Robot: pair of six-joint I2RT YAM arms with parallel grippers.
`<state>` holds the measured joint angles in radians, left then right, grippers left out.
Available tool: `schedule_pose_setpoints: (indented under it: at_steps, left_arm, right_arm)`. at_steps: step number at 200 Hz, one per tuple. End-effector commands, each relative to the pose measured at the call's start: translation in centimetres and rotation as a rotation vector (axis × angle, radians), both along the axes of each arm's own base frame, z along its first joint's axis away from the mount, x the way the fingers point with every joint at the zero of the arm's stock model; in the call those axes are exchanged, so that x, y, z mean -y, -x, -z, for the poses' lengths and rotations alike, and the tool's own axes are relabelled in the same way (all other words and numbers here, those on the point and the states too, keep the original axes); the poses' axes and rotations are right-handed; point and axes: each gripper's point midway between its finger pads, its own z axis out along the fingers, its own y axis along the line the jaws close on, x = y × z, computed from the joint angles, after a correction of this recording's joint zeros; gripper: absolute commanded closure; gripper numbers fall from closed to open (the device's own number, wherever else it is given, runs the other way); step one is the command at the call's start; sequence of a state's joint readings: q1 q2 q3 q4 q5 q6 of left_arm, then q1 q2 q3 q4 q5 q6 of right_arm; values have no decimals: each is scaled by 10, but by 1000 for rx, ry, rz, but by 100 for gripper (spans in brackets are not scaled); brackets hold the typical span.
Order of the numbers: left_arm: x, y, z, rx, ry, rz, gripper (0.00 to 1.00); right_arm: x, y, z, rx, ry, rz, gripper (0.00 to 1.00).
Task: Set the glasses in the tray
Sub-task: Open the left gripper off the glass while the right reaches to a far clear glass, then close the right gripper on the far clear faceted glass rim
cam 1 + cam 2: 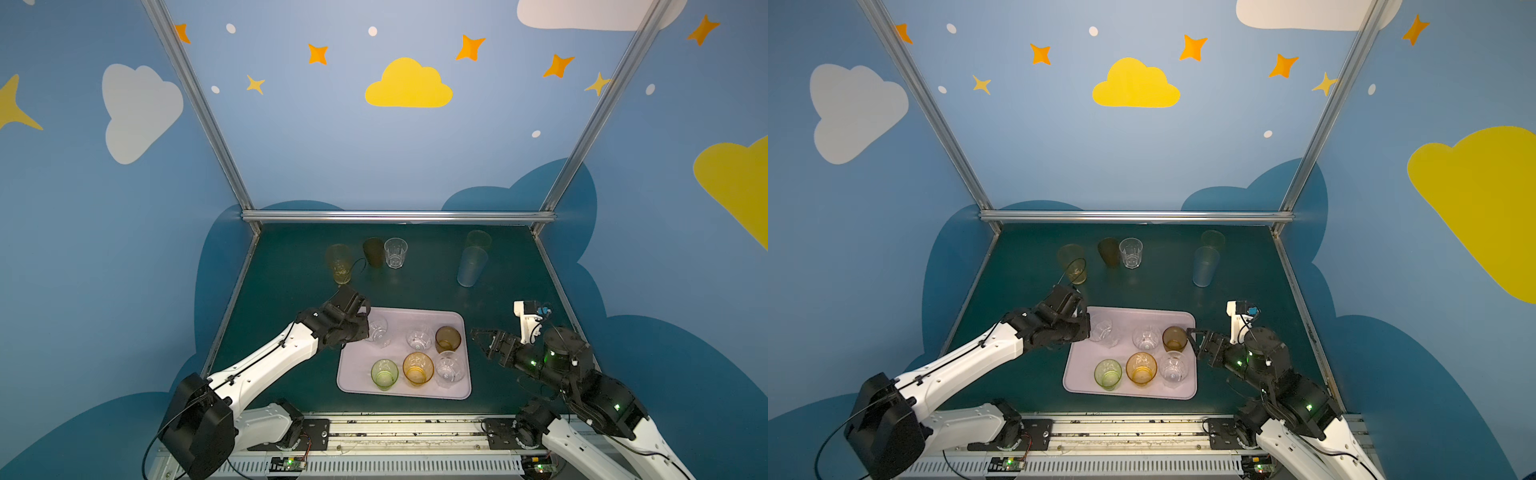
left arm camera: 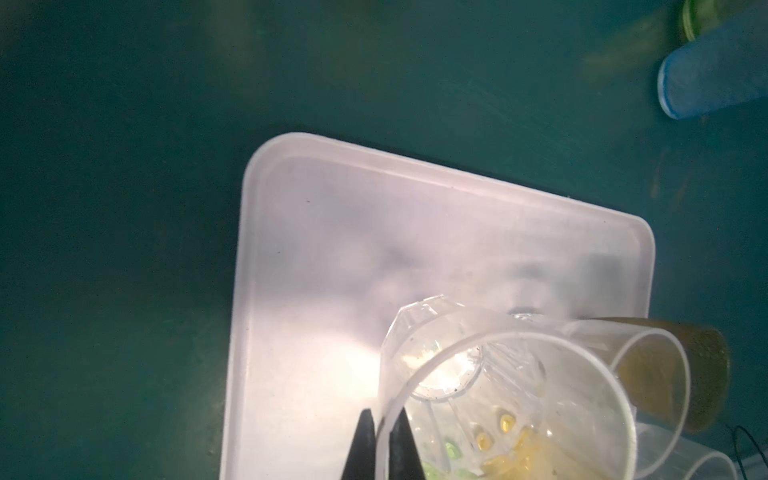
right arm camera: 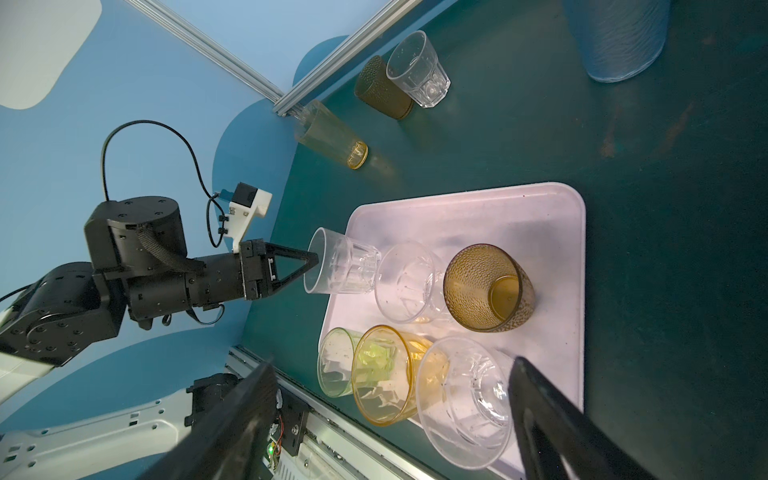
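My left gripper (image 1: 365, 328) (image 2: 383, 436) is shut on the rim of a clear faceted glass (image 1: 379, 332) (image 3: 343, 270), one finger inside and one outside. The glass hangs tilted over the far left corner of the lilac tray (image 1: 357, 368) (image 2: 332, 249). Several glasses stand in the tray: clear (image 1: 419, 338), brown (image 1: 448, 338), green (image 1: 384, 374), amber (image 1: 417, 369) and clear (image 1: 449, 368). My right gripper (image 1: 478, 336) (image 3: 395, 415) is open beside the tray's right edge, holding nothing.
At the back of the table stand a tall yellow glass (image 1: 338, 264), a dark brown one (image 1: 373, 251), a clear one (image 1: 395, 252), a tall pale blue one (image 1: 471, 266) and a green one (image 1: 478, 240) behind it. A metal frame (image 1: 399, 216) borders the table.
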<state>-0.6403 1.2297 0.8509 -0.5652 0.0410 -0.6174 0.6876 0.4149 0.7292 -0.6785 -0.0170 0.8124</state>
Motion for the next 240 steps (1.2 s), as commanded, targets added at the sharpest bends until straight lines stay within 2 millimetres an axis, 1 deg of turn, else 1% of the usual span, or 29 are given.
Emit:
schedule_pose_setpoints:
  at_steps: [1,58,86,102,118,130,136,140,143,160,164,168,182,191,202,213,230,231,240]
  left_arm:
    - [16,-2,-9,22,7,45,96]
    - [28,-2,11,-30,-51,80,96]
    - [32,-2,15,-44,-61,95,96]
    - [33,-3,15,-47,-70,103,91]
    - [31,-5,11,-38,-83,104,86]
    - [33,-6,6,-24,-73,112,81]
    - [34,-7,4,-18,-65,115,76]
    - [35,-7,2,-13,-62,117,67]
    - [36,-7,1,-10,-61,118,62]
    - [34,-10,-7,6,-62,117,49]
    - [33,-11,-9,13,-65,114,44]
    - [32,-11,-12,20,-67,109,35]
    - [24,-14,-20,54,-79,86,13]
    - [18,-16,-25,82,-83,70,1]
    - [9,-18,-30,107,-79,47,0]
    - [-1,-19,-32,120,-64,14,0]
    - [-11,-18,-35,131,-20,-19,0]
    - [-12,-17,-35,132,-17,-19,0]
    - [-14,-15,-38,140,8,-22,0]
  right_arm:
    - [5,0,5,-6,12,22,14]
    - [9,1,7,-1,26,28,14]
    - [9,1,9,-2,35,27,14]
    - [11,0,11,-9,46,34,14]
    - [11,0,13,-20,58,37,14]
    - [10,-1,16,-31,71,33,14]
    - [9,-2,17,-39,79,32,13]
    - [9,-2,19,-45,86,31,14]
    - [9,-3,20,-50,92,31,14]
    - [5,-5,20,-66,119,18,14]
    - [2,-6,19,-66,120,8,14]
    - [0,-8,17,-63,123,-3,14]
    - [-11,-17,9,-51,133,-28,14]
    - [-18,-26,4,-48,147,-37,14]
    - [-31,-41,-2,-44,169,-53,14]
    - [-47,-60,-6,-36,200,-73,14]
    - [-68,-97,-6,-46,264,-73,14]
    - [-70,-99,-3,-53,271,-76,14]
    - [-84,-121,0,-64,289,-85,14]
